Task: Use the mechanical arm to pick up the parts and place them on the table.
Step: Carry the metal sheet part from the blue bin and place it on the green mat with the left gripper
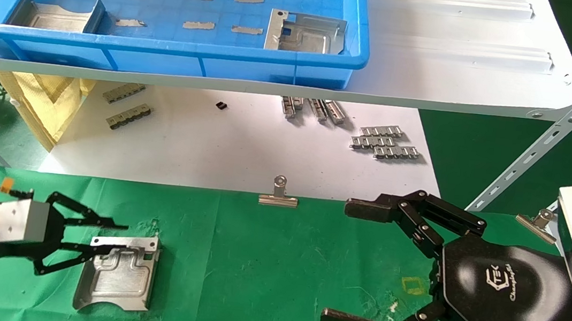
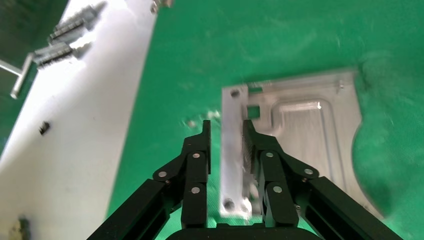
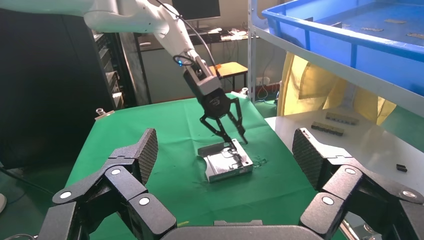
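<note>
I read "TEK" on the right gripper (image 1: 363, 266), jaws apart. Left gripper (image 2: 227, 145) straddles the part's (image 1: 119, 273) flange, unclamped.

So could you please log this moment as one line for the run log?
left pincer: open, straddling part flange on table | right pincer: open, idle | tray: two parts left

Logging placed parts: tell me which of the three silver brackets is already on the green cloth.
The bracket at the left gripper, whose fingers straddle its flange edge. The other two brackets lie in the blue tray.
</note>
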Motion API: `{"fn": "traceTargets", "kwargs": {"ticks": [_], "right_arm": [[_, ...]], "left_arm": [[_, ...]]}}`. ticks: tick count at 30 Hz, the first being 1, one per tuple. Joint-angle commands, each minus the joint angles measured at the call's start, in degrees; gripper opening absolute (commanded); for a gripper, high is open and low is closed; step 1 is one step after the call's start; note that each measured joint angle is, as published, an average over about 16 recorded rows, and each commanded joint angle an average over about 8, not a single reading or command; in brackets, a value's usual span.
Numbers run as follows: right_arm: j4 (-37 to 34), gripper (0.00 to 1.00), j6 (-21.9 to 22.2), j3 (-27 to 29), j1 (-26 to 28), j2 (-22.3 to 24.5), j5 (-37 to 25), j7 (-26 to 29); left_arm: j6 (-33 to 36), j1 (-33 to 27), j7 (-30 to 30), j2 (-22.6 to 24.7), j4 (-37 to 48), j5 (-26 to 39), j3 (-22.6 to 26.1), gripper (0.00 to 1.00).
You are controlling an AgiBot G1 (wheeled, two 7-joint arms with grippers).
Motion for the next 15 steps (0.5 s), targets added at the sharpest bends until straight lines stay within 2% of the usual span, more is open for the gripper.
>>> {"fn": "traceTargets", "kwargs": {"ticks": [1, 6, 15], "right_arm": [[0.0, 1.0, 0.0, 0.0, 0.0, 0.0, 0.0, 0.0], [0.0, 1.0, 0.0, 0.0, 0.0, 0.0, 0.0, 0.0], [0.0, 1.0, 0.0, 0.0, 0.0, 0.0, 0.0, 0.0]], "left_arm": [[0.4, -0.6, 0.3, 0.4, 0.8, -0.1, 0.0, 1.0], [1.1, 0.3, -4.0, -0.6, -0.8, -3.9, -0.9, 1.0], [1.3, 6.3, -14.7, -2.7, -4.7, -13.1, -2.7, 1.0]]}}
